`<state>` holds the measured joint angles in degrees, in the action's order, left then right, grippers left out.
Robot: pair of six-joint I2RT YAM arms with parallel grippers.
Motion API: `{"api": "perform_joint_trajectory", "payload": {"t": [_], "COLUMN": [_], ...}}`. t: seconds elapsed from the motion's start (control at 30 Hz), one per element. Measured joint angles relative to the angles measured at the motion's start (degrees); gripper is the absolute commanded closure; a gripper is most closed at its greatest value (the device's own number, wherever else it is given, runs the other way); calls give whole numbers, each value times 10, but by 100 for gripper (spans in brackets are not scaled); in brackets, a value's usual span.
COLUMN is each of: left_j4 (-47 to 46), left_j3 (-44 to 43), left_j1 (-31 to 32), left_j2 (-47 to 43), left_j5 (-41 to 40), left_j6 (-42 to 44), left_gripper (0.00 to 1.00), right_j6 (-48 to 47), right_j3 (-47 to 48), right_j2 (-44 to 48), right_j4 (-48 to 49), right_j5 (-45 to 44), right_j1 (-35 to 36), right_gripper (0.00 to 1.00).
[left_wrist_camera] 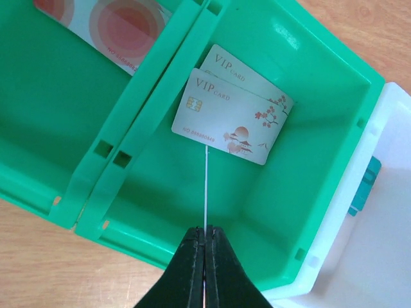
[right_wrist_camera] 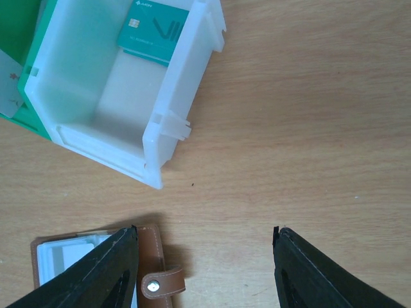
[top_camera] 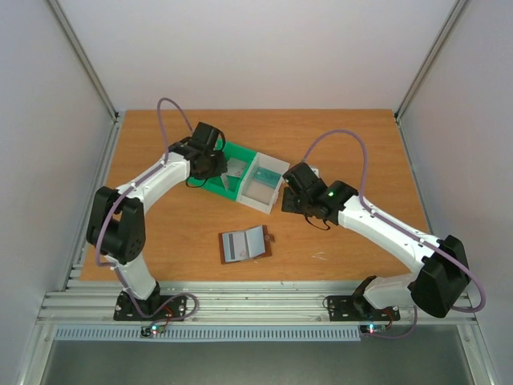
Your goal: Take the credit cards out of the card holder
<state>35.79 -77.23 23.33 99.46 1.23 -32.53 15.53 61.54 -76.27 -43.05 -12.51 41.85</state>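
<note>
The brown card holder lies open on the table, grey-blue inside up, with a pale card in its left pocket. Its tab edge shows in the right wrist view. My left gripper is shut on a thin pale card, seen edge-on, above the green bin. Two pale VIP cards lie in that bin. A red/pink card lies in the neighbouring green compartment. My right gripper is open and empty over bare table, right of the card holder.
A white bin holding a teal card stands against the green bin, behind the card holder. In the top view the left gripper is over the green bin and the right gripper is beside the white bin.
</note>
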Motion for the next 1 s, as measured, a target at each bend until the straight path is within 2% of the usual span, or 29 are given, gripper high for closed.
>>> {"api": "perform_joint_trajectory", "payload": {"t": [0.6, 1.0], "left_j4": [-2, -19], "left_j3": [-33, -38], "left_j1": [2, 2], "left_j2": [71, 82], "left_j5": [-21, -34], "left_j6": [0, -2], "left_gripper": [100, 100], "right_j6": [0, -5], "right_j3": [-9, -9], "right_j2": [1, 1], "right_j4": [-1, -4], "right_j5": [-10, -16], "right_j1": [0, 0], "right_gripper": [42, 42]}}
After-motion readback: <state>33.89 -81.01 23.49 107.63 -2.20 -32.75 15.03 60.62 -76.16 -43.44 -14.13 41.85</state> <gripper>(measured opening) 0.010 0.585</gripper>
